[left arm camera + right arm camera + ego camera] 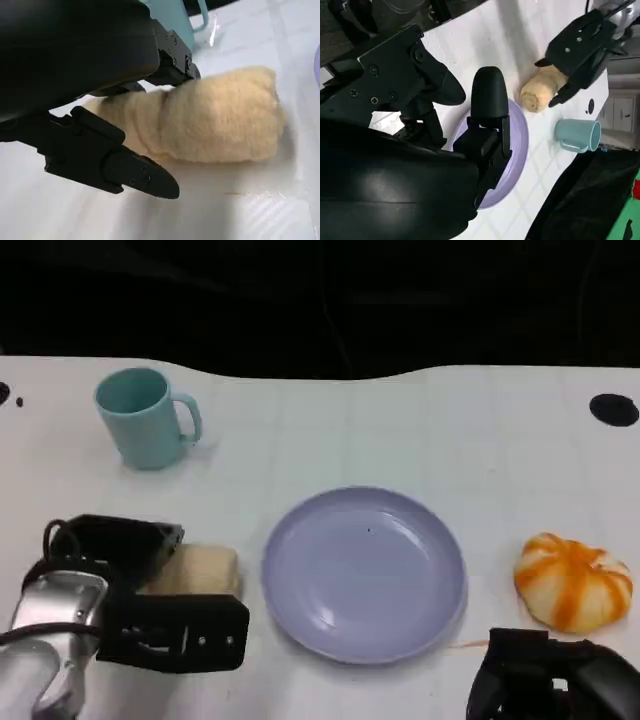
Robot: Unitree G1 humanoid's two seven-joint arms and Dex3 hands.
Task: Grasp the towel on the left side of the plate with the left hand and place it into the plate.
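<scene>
The rolled beige towel (205, 568) lies on the white table just left of the lavender plate (365, 575), which has nothing on it. My left hand (150, 610) straddles the towel's left part: upper fingers (172, 65) rest against its far side, and the thumb (145, 180) sits low on the near side, a sliver apart from the towel (215, 120). The towel still rests on the table. The right wrist view shows the towel (540, 90) under my left hand (582, 47) beside the plate (515, 150). My right hand (555, 680) is at the table's near right, holding nothing, fingers nearly closed.
A teal mug (140, 418) stands at the far left, behind the towel. An orange-and-white round bun-like object (573, 582) sits right of the plate, just beyond my right hand. A black hole (613, 409) marks the table's far right. The table's back edge meets a dark backdrop.
</scene>
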